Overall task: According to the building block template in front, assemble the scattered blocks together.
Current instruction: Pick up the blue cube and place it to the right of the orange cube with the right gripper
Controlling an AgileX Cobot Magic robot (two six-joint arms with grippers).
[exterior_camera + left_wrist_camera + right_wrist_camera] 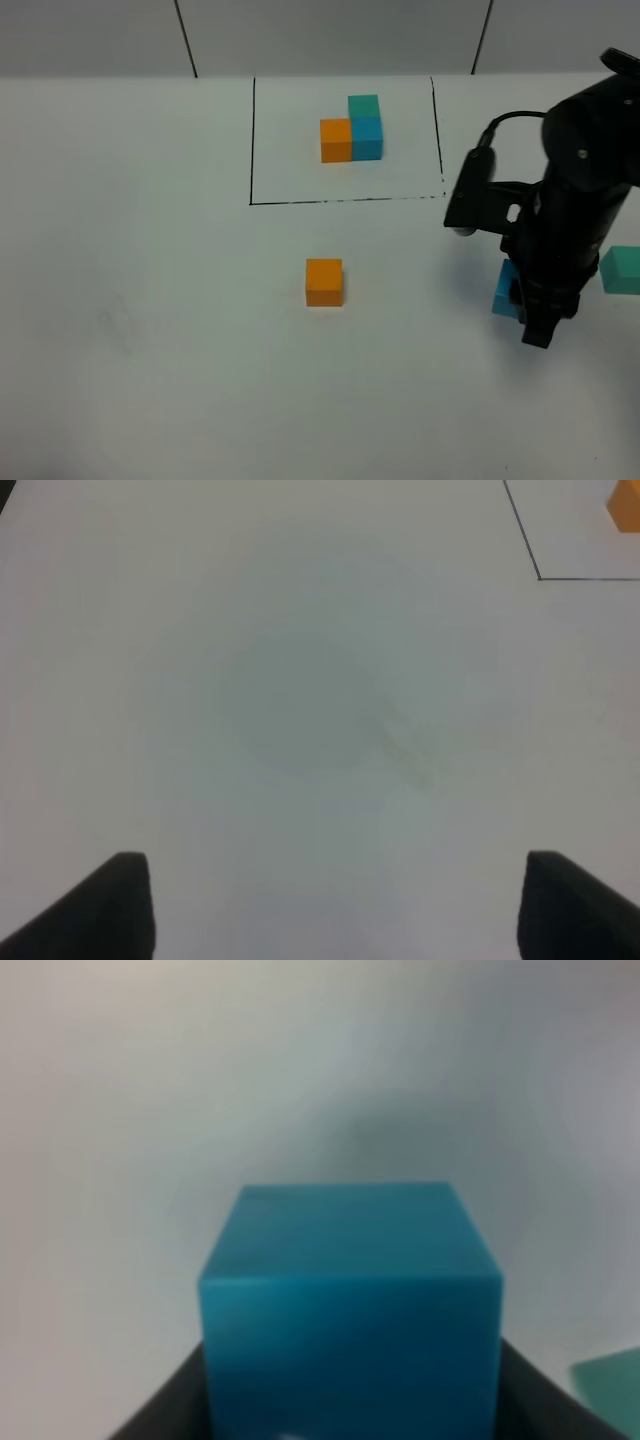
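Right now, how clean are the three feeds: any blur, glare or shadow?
Exterior high: sharp, evenly lit, no glare, though the right arm covers most of the blue cube. Left wrist: soft all over, left gripper tips just dark blurs. Right wrist: cube close and slightly soft, faint shadow on the table behind it.

Looks like a robotics lab bench: bare white tabletop [150, 360], hand-drawn black rectangle [340, 200] framing coloured cubes [356, 136], black robot arm [580, 190] with trailing cable [505, 120], pale panelled wall [330, 35] with dark seams [186, 40] behind.
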